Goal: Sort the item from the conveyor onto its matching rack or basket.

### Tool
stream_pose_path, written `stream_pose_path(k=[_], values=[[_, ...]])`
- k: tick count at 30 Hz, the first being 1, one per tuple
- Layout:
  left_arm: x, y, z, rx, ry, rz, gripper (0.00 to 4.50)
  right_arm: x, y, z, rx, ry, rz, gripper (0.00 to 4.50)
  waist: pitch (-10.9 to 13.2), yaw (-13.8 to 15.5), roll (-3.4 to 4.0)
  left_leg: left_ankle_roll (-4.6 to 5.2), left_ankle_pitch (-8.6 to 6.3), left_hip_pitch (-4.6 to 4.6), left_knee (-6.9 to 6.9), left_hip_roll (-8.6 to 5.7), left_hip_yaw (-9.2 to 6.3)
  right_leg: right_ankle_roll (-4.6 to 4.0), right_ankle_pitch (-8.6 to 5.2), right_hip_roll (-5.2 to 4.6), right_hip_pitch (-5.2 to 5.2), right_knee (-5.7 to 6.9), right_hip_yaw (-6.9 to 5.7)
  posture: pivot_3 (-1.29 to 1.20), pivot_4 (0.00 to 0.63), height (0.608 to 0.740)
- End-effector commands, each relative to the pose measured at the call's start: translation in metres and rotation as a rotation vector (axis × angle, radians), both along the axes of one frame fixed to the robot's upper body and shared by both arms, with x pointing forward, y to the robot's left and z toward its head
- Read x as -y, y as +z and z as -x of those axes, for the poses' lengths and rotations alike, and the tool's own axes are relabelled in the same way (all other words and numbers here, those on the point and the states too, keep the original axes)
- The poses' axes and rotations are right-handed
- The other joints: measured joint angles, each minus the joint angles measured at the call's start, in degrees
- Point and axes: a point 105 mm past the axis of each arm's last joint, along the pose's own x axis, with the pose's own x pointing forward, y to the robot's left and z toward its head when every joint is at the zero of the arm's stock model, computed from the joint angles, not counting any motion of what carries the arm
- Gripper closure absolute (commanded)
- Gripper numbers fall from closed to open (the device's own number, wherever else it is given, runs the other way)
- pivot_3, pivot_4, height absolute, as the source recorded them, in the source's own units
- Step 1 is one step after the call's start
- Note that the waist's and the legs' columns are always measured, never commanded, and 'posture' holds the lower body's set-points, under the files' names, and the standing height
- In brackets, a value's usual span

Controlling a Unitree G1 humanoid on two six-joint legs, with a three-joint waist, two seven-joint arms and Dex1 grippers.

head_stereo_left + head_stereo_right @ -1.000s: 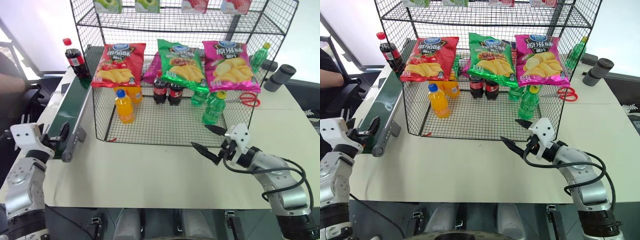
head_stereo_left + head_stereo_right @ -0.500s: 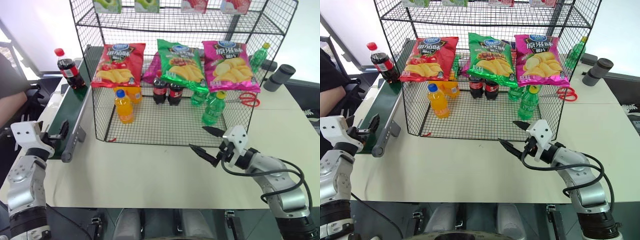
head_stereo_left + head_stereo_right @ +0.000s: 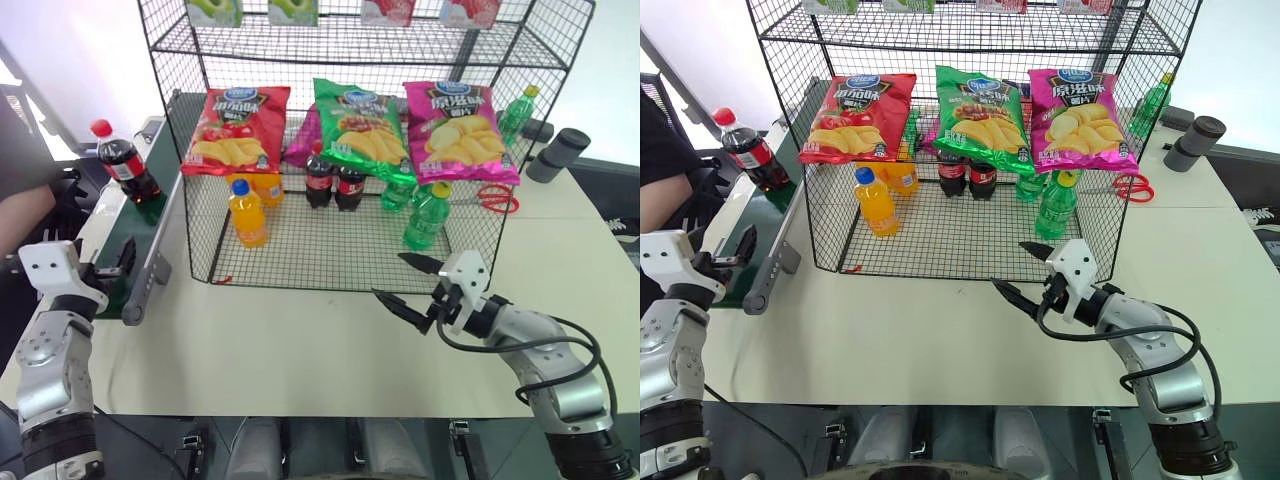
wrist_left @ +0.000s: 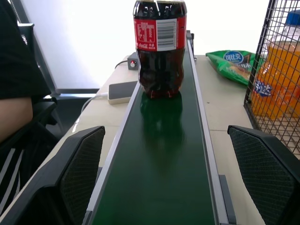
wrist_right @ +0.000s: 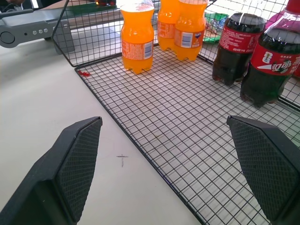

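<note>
Your cola bottle (image 3: 122,166) stands upright on the green conveyor (image 3: 128,235), just beside the wire rack (image 3: 330,150). Your left gripper (image 3: 118,262) waits at the belt's near end, fingers spread wide, holding nothing; its wrist view looks straight up the belt at the bottle's barcode label, and catches a green crisp bag (image 4: 231,62) lying on the table behind the rack. Your right gripper (image 3: 408,285) hovers before the rack's bottom tier, fingers (image 5: 77,161) equally splayed, its wrist view facing orange bottles (image 5: 137,40) and two shelved colas (image 5: 253,58).
</note>
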Motion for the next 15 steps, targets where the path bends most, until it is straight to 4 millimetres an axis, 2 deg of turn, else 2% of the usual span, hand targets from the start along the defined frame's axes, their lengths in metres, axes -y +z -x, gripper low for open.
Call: stream_pose_path(k=[1,9,15], values=[[0.000,0.012,-0.002,0.047,0.002,-0.021,0.00,-0.001,0.009,0.000,0.046,0.007,-0.011,0.06,0.00,0.00,0.00,0.00,0.00,0.00,0.00,0.00,0.00,0.00,0.00,0.00,0.00,0.00,0.00,0.00,0.150,0.740],[0.001,0.013,-0.004,0.051,0.010,-0.012,0.00,-0.011,0.012,0.000,0.053,0.021,-0.019,0.06,0.00,-0.05,0.00,0.00,0.00,0.00,0.00,0.00,0.00,0.00,0.00,0.00,0.00,0.00,0.00,0.00,0.150,0.740],[-0.009,0.010,0.000,0.052,0.058,-0.008,0.00,-0.023,0.012,0.005,0.045,0.077,-0.030,0.06,0.00,-0.02,0.00,0.00,0.00,0.00,0.00,0.00,0.00,0.00,0.00,0.00,0.00,0.00,-0.01,0.00,0.150,0.740]])
